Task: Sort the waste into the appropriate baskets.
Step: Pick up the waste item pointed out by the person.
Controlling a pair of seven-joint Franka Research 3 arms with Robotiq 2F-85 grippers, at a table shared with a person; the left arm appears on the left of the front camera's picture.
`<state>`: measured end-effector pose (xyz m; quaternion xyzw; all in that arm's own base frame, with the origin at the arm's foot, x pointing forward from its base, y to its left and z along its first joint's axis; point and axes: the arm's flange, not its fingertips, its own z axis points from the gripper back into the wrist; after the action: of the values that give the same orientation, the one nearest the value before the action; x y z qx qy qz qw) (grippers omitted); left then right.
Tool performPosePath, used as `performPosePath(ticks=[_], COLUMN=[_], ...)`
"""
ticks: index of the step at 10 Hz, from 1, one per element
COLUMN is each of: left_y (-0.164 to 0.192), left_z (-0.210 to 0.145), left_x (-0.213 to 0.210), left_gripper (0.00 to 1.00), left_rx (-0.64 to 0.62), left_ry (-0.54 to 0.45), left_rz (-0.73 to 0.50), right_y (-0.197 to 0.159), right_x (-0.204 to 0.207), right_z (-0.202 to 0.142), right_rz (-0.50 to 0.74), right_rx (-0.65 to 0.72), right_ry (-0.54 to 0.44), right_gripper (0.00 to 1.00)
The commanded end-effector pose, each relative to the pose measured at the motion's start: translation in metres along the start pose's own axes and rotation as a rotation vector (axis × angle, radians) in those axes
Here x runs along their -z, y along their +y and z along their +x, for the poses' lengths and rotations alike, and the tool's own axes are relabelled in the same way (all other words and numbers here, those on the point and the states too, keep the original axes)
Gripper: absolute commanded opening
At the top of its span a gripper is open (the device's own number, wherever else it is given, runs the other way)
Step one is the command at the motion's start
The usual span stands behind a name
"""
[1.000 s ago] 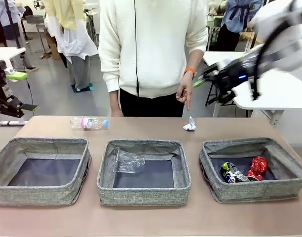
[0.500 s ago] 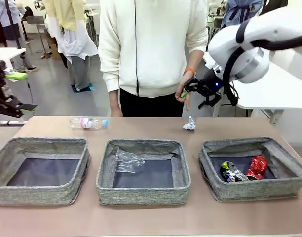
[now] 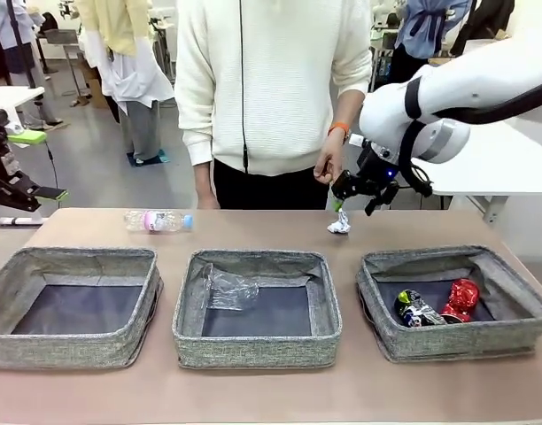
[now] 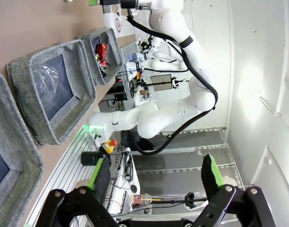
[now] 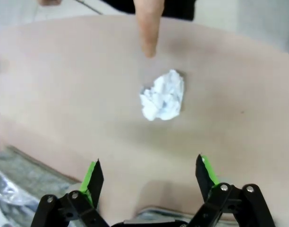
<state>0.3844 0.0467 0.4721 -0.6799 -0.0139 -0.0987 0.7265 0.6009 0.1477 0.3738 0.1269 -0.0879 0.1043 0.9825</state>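
Note:
A white paper wad [image 3: 339, 223] [image 5: 163, 96] lies on the table behind the right basket [image 3: 457, 343]. My right gripper [image 3: 354, 198] [image 5: 149, 176] hangs open just above it, beside the person's pointing finger [image 5: 148, 28]. That basket holds a dark printed can [image 3: 416, 309] and a crushed red can [image 3: 463, 299]. Crumpled clear plastic [image 3: 228, 289] lies in the middle basket [image 3: 253, 347]. The left basket [image 3: 67, 350] holds nothing. A clear bottle [image 3: 158, 220] lies on its side at the back left. My left gripper [image 3: 41, 165] [image 4: 154, 177] is open, raised off the table's far left.
The person stands at the far side of the table, one hand [image 3: 329, 168] low over the paper wad. In the left wrist view the middle basket [image 4: 85, 78] and the red can [image 4: 101, 48] show sideways. Bare tabletop [image 3: 271, 390] runs along the front of the baskets.
My right arm has swung in from the right and come down over the paper wad, next to the person's hand. The left arm has not moved.

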Motion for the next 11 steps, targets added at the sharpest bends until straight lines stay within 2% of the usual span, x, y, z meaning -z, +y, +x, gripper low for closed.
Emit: performPosePath(ticks=[1,2,5,6,7,11], left_y=[-0.004,-0.004,-0.004,-0.004,-0.004,-0.004], left_z=[0.0,0.0,0.0,0.0,0.0,0.0], left_x=[0.001,0.001,0.001,0.001,0.001,0.001], left_gripper=[1.0,1.0,1.0,1.0,1.0,1.0], left_rx=[-0.006,-0.006,-0.006,-0.006,-0.006,-0.006], left_ry=[-0.007,-0.007,-0.007,-0.007,-0.007,-0.007], left_rz=[-0.002,-0.002,-0.002,-0.002,-0.002,-0.002], right_y=[-0.001,-0.004,-0.025,-0.029,-0.029,-0.026], right_x=[0.014,0.025,0.057,0.063,0.068,0.077], right_z=[0.009,0.012,0.027,0.029,0.032,0.038], right_rz=[-0.114,-0.048,0.068,0.102,0.059,0.061], right_rx=[-0.144,-0.206,-0.192,-0.203,-0.157,-0.16], right_ry=[-0.023,-0.017,-0.078,-0.068,-0.058,-0.022], right_gripper=[1.0,1.0,1.0,1.0,1.0,1.0])
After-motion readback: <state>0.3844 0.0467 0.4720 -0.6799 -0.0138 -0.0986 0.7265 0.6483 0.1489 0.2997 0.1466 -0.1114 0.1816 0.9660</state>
